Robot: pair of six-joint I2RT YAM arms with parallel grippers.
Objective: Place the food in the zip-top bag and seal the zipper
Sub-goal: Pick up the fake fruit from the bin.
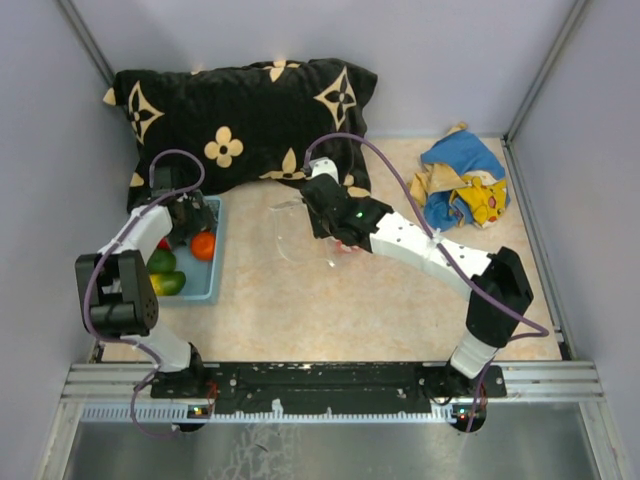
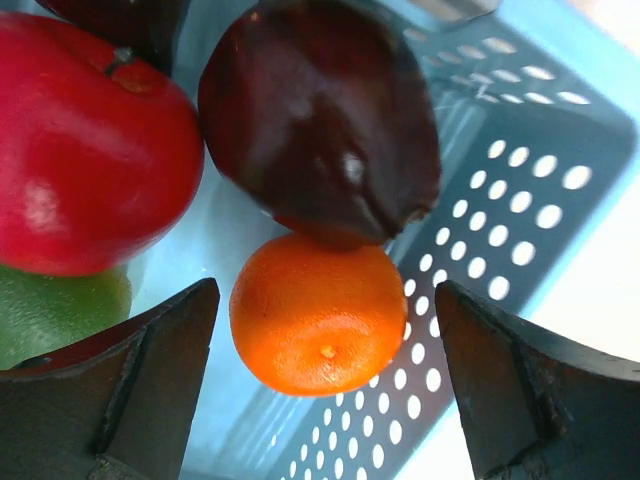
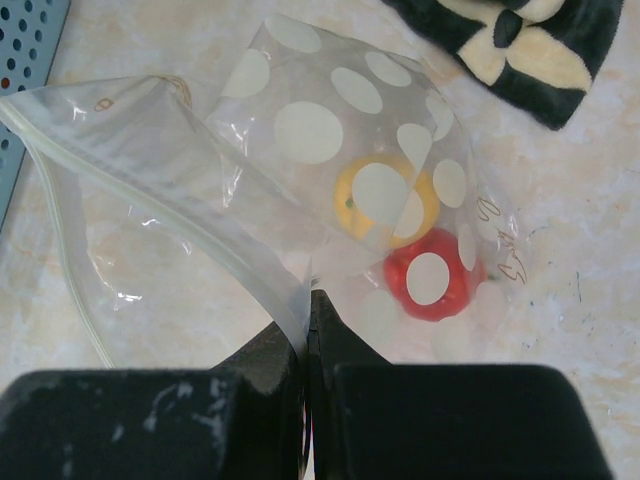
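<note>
Zip-top bag (image 1: 293, 232): lies at the middle of the overhead view on the desk (image 1: 330, 320); clear film with white dots; just right of the blue basket (image 1: 206, 282), mouth turned toward it
Zipper (image 3: 150, 208): pale strip running from the upper left of the right wrist view down to its centre; the two lips stand apart, so the mouth is unsealed
Food in the bag: a yellow piece (image 3: 385, 205) and a red piece (image 3: 430, 275) show through the dotted film, right of centre in that view; I take them to be inside
Food outside: orange fruit (image 2: 315, 335), dark purple-brown piece (image 2: 320, 120), red fruit (image 2: 90, 140) and a green one (image 2: 45, 315); all crowded in the basket at the left of the overhead view
Progress: partly loaded, by my reckoning; at least four pieces left to carry over; sealing not yet begun
Right tool (image 3: 306, 325): fingers pressed together on the bag's edge at the bottom centre of its view, pinching the film by the zipper's near end
Left tool (image 2: 326, 300): fingers wide apart, one in each lower corner of its view; they flank the orange fruit without touching it; nothing held
Step in hand: looks like a reach for the orange fruit
Around: black cushion (image 1: 240, 110) with cream flowers along the top; blue-and-yellow cloth (image 1: 465, 185) at the upper right
</note>
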